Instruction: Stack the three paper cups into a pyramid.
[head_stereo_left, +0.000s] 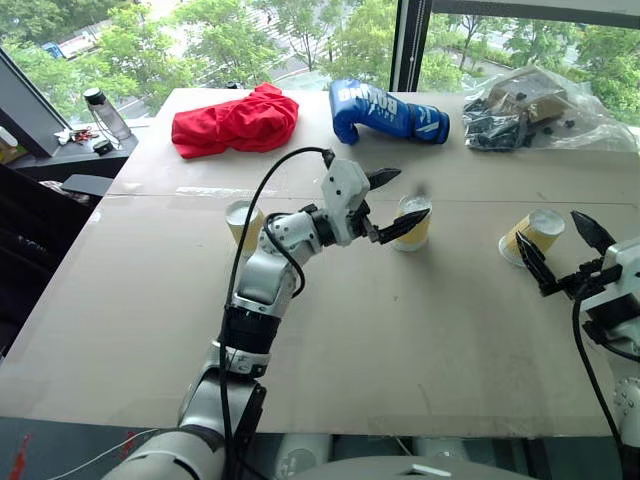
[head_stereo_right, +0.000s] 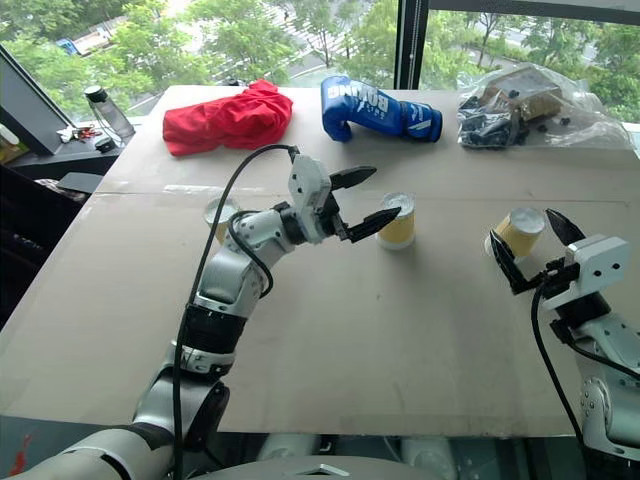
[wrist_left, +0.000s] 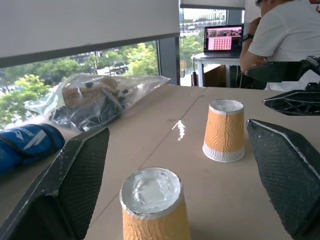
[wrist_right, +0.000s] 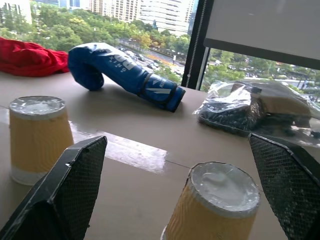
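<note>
Nearest the robot, the right end effector (head_stereo_right: 527, 245) hangs over the right side of the table (head_stereo_left: 400, 340) with its two black fingers spread wide apart, holding nothing. Just beyond its fingertips stands the right paper cup (head_stereo_right: 520, 231), upside down with its white base upward, tilted a little — whether a finger touches it is not clear.

Toward the middle of the table, the left end effector (head_stereo_left: 396, 203) reaches in from the left, pointing to the right, its jaws also wide apart and empty. The middle paper cup (head_stereo_left: 412, 222) stands inverted right at its lower fingertip; in the left wrist view this cup (wrist_left: 154, 205) sits between the two fingers, free of both.

The left paper cup (head_stereo_left: 243, 222) stands inverted behind the left forearm, well apart from the other two. All three cups rest singly on the table in a loose row — none stacked.

Along the far edge lie a red cloth (head_stereo_left: 236, 122), a blue boxing glove (head_stereo_left: 388, 113) and a clear plastic bag (head_stereo_left: 540, 108) of dark items. In the left wrist view, a person (wrist_left: 280, 37) sits at a laptop (wrist_left: 223, 38) beyond the table.
</note>
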